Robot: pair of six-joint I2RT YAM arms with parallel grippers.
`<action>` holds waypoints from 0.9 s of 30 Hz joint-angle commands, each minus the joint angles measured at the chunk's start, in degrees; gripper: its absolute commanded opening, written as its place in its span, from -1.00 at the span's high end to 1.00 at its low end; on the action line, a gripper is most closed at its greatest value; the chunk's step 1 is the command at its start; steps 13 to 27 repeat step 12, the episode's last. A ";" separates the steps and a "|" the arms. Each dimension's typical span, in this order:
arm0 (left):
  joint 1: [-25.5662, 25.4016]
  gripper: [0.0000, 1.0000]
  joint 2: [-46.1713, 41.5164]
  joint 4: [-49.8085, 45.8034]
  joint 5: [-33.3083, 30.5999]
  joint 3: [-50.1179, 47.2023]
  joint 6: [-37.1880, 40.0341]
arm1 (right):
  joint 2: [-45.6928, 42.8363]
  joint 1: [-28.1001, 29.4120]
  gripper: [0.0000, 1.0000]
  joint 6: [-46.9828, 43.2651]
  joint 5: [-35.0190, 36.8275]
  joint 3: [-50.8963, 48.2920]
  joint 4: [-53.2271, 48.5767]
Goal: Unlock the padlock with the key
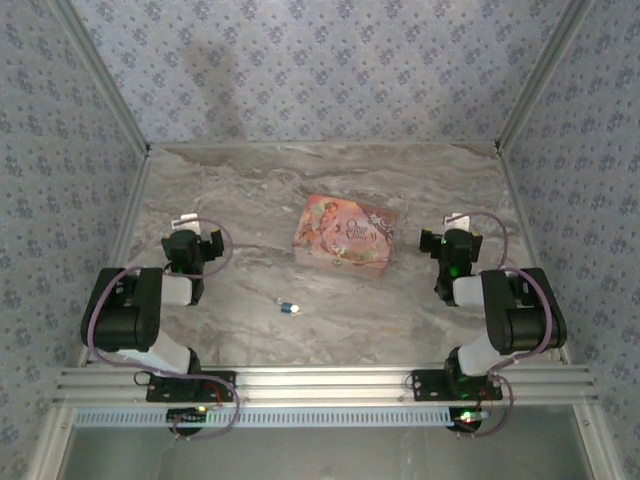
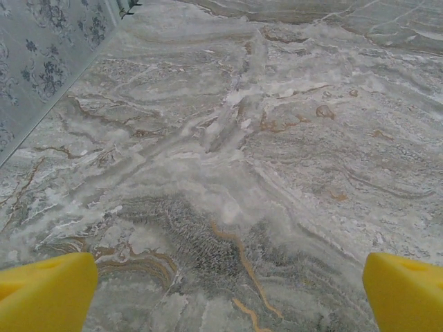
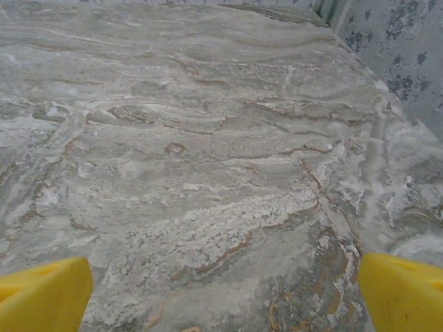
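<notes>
Left pincer: my left gripper (image 2: 225, 299) stands wide apart, its 2 yellow pads (image 2: 43, 294) at opposite edges of the wrist view with bare marble between them. It holds nothing.
Right pincer: my right gripper (image 3: 221, 299) is spread just as wide and is also empty.
Posture: in the top view both arms are folded back near their bases, 1 on each side. I judge this a waiting pose that leaves the middle of the table (image 1: 400, 315) in plain sight.
Padlock: the padlock (image 1: 290, 307), tiny and blue-and-silver, lies flat on the marble between my 2 arms, toward the near edge. It is well apart from both pincers and somewhat closer to the left 1.
Key: a pale sliver touches the left of the blue body. It may be the key or the shackle; it is too small to tell.
Pink box: the flat pink box (image 1: 345, 236) sits beyond the padlock, toward the far wall, near it but apart.
Step in hand: nothing is grasped, so I judge the task to be at its start.
Next move: I expect to need both pincers, 1 to pin the body and 1 to turn the key. Each must close low and finely on something so small.
Risk: the lock could skid on the smooth marble when nudged.
</notes>
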 commanded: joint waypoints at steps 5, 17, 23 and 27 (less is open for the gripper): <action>-0.23 -0.96 -0.61 2.68 -1.31 0.90 0.48 | 0.22 -2.17 -1.00 -0.36 -4.82 1.16 1.22; 0.07 -0.97 -0.79 2.85 -1.21 0.73 0.16 | -0.01 -2.19 -1.00 -0.42 -5.03 0.87 1.54; 0.07 -0.97 -0.79 2.85 -1.21 0.73 0.16 | -0.01 -2.19 -1.00 -0.42 -5.03 0.87 1.54; 0.07 -0.97 -0.79 2.85 -1.21 0.73 0.16 | -0.01 -2.19 -1.00 -0.42 -5.03 0.87 1.54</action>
